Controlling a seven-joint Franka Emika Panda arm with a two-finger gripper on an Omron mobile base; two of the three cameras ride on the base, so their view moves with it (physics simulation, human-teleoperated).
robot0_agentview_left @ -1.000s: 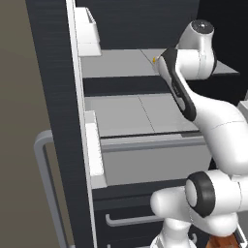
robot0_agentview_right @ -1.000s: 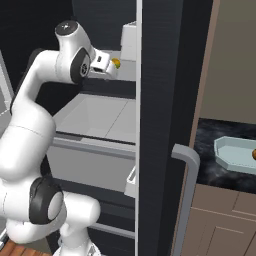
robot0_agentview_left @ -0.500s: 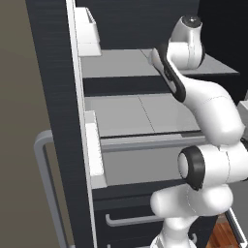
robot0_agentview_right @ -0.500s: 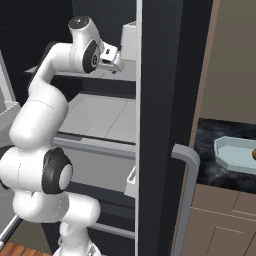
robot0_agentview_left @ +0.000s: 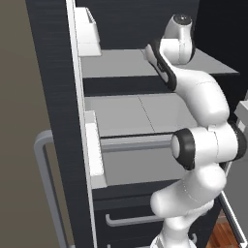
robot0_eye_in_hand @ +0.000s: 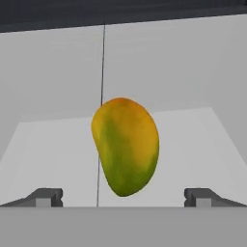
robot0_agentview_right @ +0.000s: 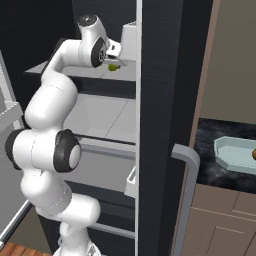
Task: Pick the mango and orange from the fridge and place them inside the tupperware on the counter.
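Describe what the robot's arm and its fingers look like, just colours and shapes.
The glossy white arm is built of rounded, tube-like segments joined by dark grey-black ring joints, with a dark round cap on its top joint. No cables show. Its two small dark grey fingers are blocky, with flat tips.

mango (robot0_eye_in_hand: pixel 125 147) yellow-orange up top, green lower half. fridge (robot0_agentview_left: pixel 58 97) black, shelves (robot0_agentview_left: pixel 126 63) light grey, door bins (robot0_agentview_left: pixel 87 29) white. tupperware (robot0_agentview_right: pixel 232 152) pale blue-white; orange (robot0_agentview_right: pixel 254 155) deep orange. tabletop (robot0_agentview_right: pixel 210 167) black speckled, cabinets (robot0_agentview_right: pixel 225 220) brown.
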